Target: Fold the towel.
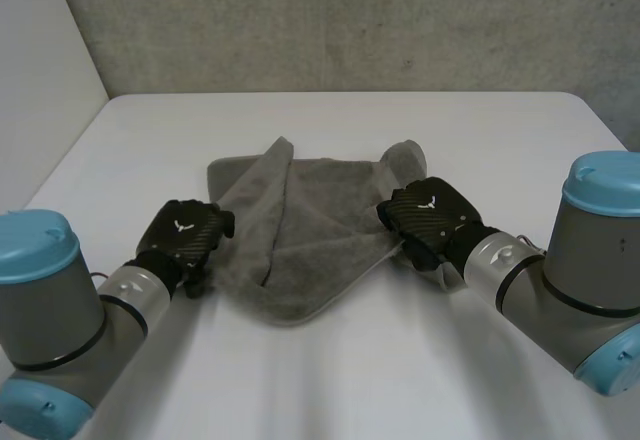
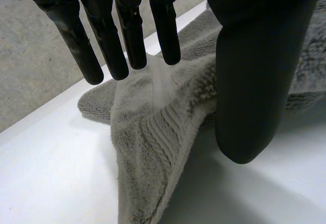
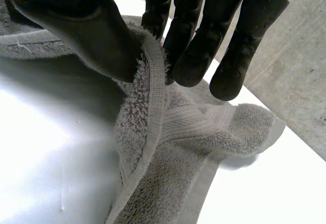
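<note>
towel [image 1: 318, 235] mid-table, open table [image 1: 340, 120] all round; wall [image 1: 350, 20] behind

A grey terry towel [image 1: 320, 230] lay rumpled near the middle of the white table [image 1: 330, 380], partly folded. Both side flaps were turned inward, so that the near edge narrowed to a rounded point. The far edge showed a flat corner on the left and two raised peaks, one near the middle and one at the far right. A ribbed woven band ran beside the stitched hem, which stood upright on the right side. A dark crease ran down the cloth left of centre.
</note>
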